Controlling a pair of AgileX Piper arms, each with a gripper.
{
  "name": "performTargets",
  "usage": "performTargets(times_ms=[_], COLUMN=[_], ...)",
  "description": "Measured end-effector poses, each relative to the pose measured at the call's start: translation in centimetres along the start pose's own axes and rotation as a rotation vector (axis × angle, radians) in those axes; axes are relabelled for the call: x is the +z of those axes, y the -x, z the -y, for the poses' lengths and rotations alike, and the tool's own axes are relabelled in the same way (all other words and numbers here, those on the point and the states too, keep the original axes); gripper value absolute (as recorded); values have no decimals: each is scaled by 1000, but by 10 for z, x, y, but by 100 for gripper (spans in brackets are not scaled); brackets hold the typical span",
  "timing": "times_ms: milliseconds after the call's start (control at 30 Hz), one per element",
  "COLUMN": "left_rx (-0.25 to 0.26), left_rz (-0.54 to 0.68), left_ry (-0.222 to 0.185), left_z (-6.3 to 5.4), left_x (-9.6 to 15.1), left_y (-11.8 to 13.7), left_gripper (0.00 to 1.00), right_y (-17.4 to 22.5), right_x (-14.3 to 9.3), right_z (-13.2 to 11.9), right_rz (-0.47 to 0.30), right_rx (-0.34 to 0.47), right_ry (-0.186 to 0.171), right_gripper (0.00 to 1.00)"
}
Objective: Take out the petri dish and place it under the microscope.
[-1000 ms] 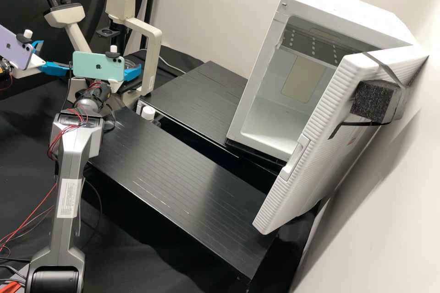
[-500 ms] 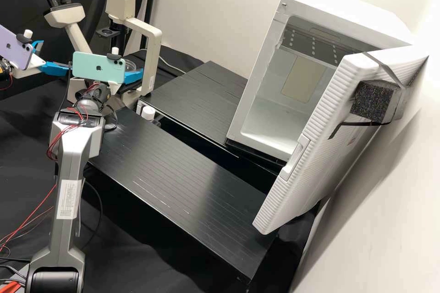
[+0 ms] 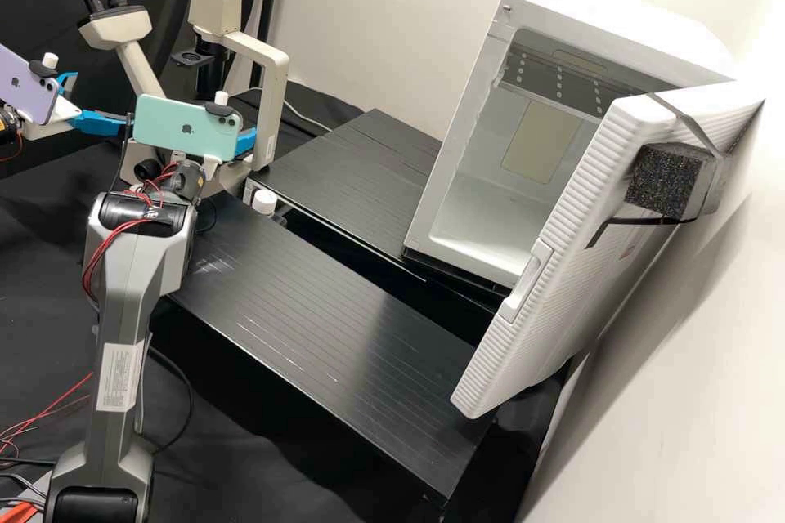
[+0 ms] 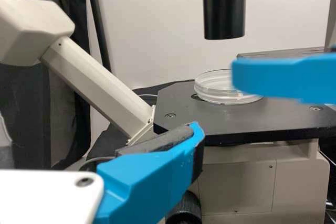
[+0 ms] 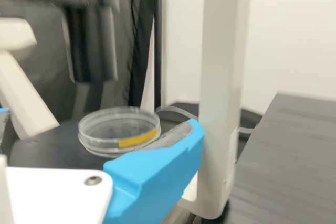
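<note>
In the high view, my right gripper (image 3: pixel 244 140) is at the microscope (image 3: pixel 268 98), mostly behind its phone. My left gripper (image 3: pixel 96 105) stands farther left, fingers apart and empty. The left wrist view has a blue finger of my left gripper (image 4: pixel 173 156) in front of the stage (image 4: pixel 178 103). On the stage, below the black tube (image 4: pixel 224 3), lies the clear petri dish (image 4: pixel 209 88); a finger of the right gripper overlaps it from the side. In the right wrist view, one finger of my right gripper (image 5: pixel 173 145) stands open beside the dish (image 5: pixel 94 141), which has a yellow strip.
Two black platforms (image 3: pixel 319 302) lie right of the microscope. A white fridge-like box (image 3: pixel 446 155) stands open at the right, its door (image 3: pixel 564 245) swung forward. The microscope's beige upright (image 5: pixel 223 77) rises close beside my right gripper.
My right gripper and its phone have shifted slightly to the right in the high view, now covering the dish, part of which showed before. The left gripper has stayed in place.
</note>
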Motion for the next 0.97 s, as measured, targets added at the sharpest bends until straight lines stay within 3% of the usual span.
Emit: performTargets(times_ms=[233,400,567,667,967], left_rx=[0,0,0,0,0], left_rz=[0,0,0,0,0], left_ry=[0,0,0,0,0], left_z=[0,0,0,0,0], left_x=[0,0,0,0,0], left_y=[0,0,0,0,0], left_gripper=[100,100,100,100,100], right_y=[78,131,171,193,229], right_x=[-9,-13,-14,-10,12], right_z=[-25,-34,-33,-34,-38], right_rz=[-117,-86,-57,-45,27], right_rx=[172,200,179,164,157], right_ry=[37,125,175,179,142], right_gripper=[100,100,100,100,100])
